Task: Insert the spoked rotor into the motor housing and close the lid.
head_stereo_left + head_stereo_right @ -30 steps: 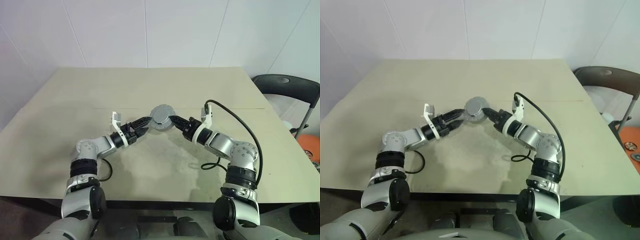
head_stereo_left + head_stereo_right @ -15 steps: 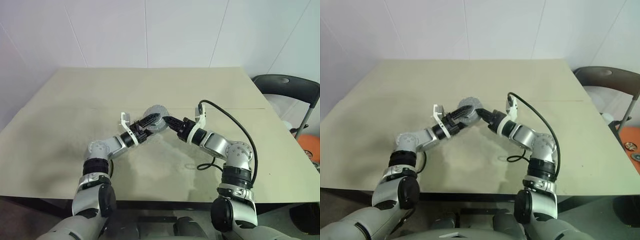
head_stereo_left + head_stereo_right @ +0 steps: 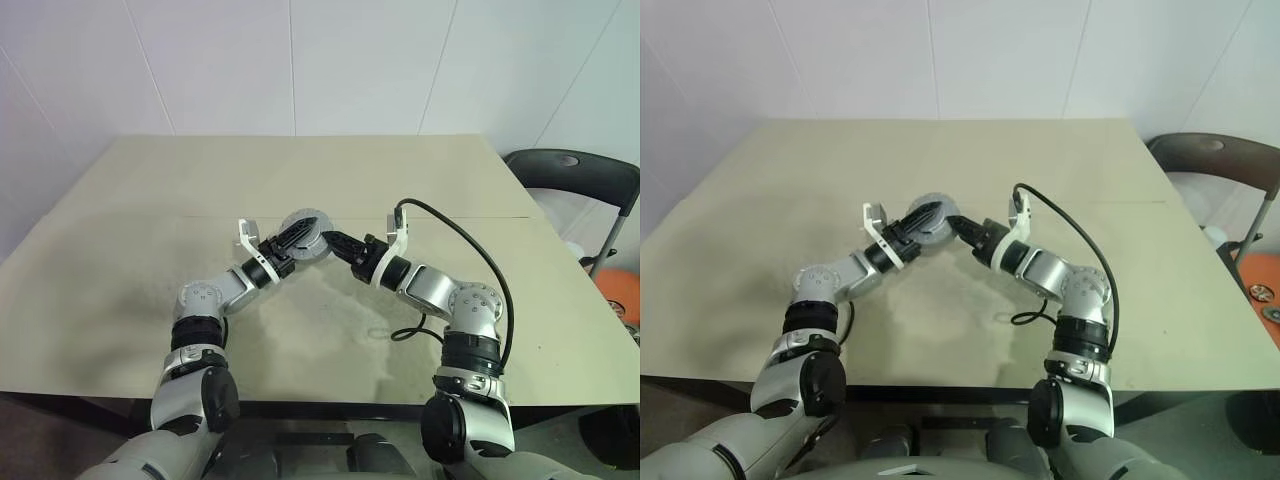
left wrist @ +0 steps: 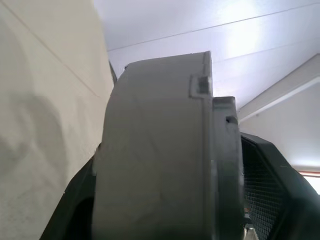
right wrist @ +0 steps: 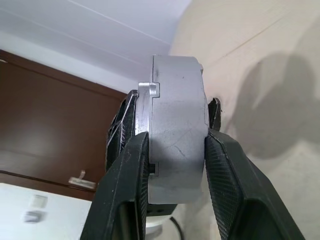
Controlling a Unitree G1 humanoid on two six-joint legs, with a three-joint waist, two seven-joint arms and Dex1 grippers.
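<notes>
A beige desk (image 3: 120, 230) carried the scene, with a dark chair (image 3: 580, 180) standing beside its right edge. Above the middle of the desk, the two arms met at a round grey assembly held clear of the surface: the motor housing (image 3: 303, 235) with the lid (image 5: 144, 145) seated on it, tilted so that its segmented face with a light centre looked toward the head camera. The right pincer (image 3: 330, 240) was clenched on the assembly from the right; in the right wrist view its two black fingers (image 5: 227, 170) pressed against both flat faces, across the thickness of the housing and lid. The left pincer (image 3: 297, 238) reached in from the left, with one black finger lying across the front face; in the left wrist view the housing (image 4: 155, 160) sat between its fingers, though whether they pressed on it could not be told. A black cable (image 3: 480, 260) looped above the right forearm.
</notes>
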